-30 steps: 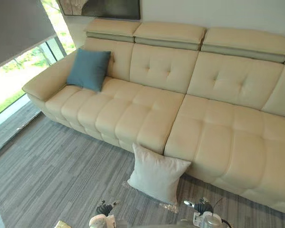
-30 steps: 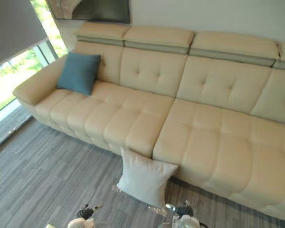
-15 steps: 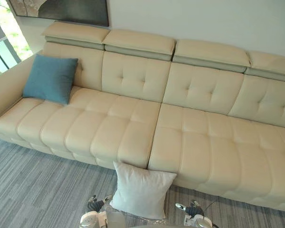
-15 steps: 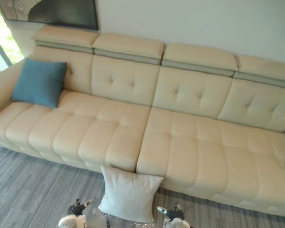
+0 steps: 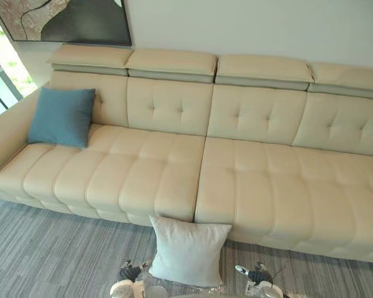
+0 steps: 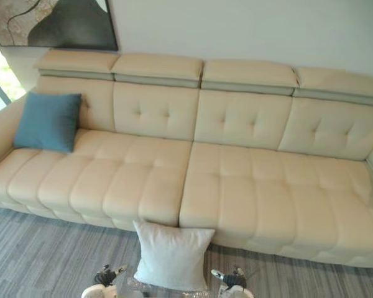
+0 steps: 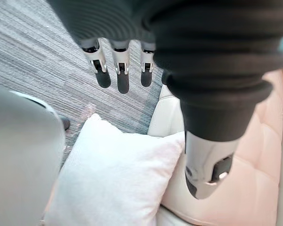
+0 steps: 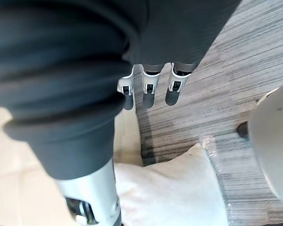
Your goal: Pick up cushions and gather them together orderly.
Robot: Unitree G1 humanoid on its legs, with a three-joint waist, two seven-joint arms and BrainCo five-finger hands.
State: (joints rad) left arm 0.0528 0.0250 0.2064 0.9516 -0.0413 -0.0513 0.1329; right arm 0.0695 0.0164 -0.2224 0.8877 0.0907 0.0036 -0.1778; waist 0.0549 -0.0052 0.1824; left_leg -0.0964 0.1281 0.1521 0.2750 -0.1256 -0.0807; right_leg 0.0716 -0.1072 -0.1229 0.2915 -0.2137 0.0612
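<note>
The white cushion point(image 5: 188, 249) stands on edge on the floor point(image 5: 43, 248), leaning back against the sofa point(image 5: 255, 180) front near the seam between its two middle seats. It is roughly square, so it has no long axis to favour. It lies straight ahead and between the hands: the left hand point(image 5: 129, 273) is just beside its near left corner and the right hand point(image 5: 256, 275) just beside its near right corner, neither clearly nearer. Both hands are released, fingers straight and holding nothing.

The blue cushion point(image 5: 61, 116) leans in the sofa's far left corner, well apart from the white one. A two-handed clasp by the side edges looks the natural move, then a carry left and far. The seat just right of the blue cushion gives room to set it down.
</note>
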